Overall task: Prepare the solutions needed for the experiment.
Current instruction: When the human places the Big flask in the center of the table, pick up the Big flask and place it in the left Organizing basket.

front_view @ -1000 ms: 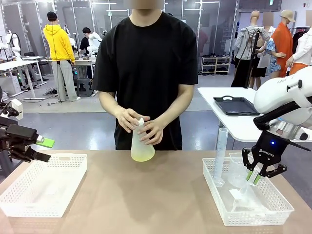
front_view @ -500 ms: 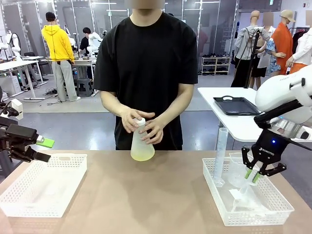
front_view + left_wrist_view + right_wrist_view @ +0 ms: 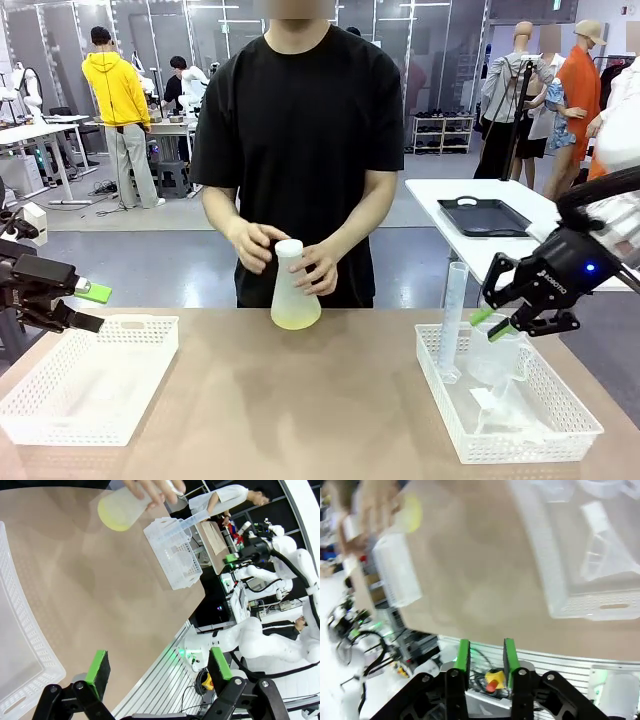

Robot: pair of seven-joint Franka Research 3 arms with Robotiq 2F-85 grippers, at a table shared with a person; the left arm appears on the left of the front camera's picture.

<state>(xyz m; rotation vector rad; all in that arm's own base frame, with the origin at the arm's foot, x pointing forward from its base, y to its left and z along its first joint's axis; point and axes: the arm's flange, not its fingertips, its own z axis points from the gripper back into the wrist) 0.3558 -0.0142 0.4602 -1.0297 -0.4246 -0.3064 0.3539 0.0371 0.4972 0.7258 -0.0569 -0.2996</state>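
Over right basket (image 3: pixel 530 447), right hand (image 3: pixel 491 324) now higher.

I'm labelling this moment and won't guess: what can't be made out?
- Flask neck, front view: the person's hands partly cover it; whether the cap sits tight is unclear.
- Right wrist view: motion blur smears the flask and hand.
- Right basket, front view: the clear pieces lying in it overlap, too faint to name.
- Left basket, left wrist view: cut off by the edge.

Tan table (image 3: pixel 300 410) carries a white basket (image 3: pixel 70 425) left; frosted flask (image 3: pixel 293 280) of yellow-green solution (image 3: pixel 296 320) centre; second basket (image 3: pixel 520 445) right.
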